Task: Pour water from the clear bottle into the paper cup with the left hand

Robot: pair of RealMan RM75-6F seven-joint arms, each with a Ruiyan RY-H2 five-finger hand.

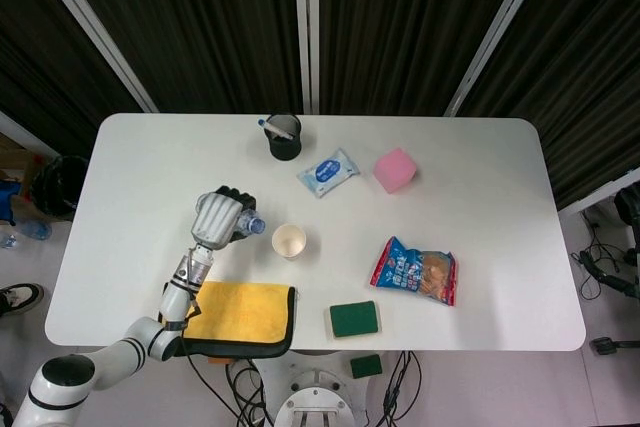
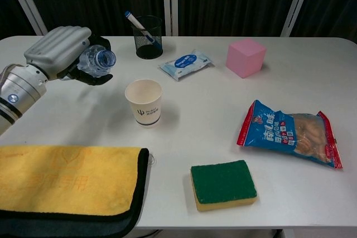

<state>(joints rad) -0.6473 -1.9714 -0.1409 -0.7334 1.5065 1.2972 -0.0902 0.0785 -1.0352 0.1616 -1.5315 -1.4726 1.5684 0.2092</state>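
My left hand (image 2: 58, 48) (image 1: 217, 217) grips the clear bottle (image 2: 98, 59) (image 1: 249, 224) and holds it above the table, tipped nearly level. The bottle's open mouth points right, toward the paper cup (image 2: 144, 101) (image 1: 289, 241). The mouth is still left of the cup's rim and somewhat higher. The white cup stands upright on the table (image 2: 189, 110), and I cannot tell whether there is water in it. Most of the bottle's body is hidden under my fingers. My right hand shows in neither view.
A yellow cloth (image 2: 61, 179) lies at the front left. A green sponge (image 2: 223, 184) and a snack bag (image 2: 287, 132) lie to the right. At the back stand a black pen holder (image 2: 148, 43), a wipes packet (image 2: 186, 64) and a pink cube (image 2: 245, 57).
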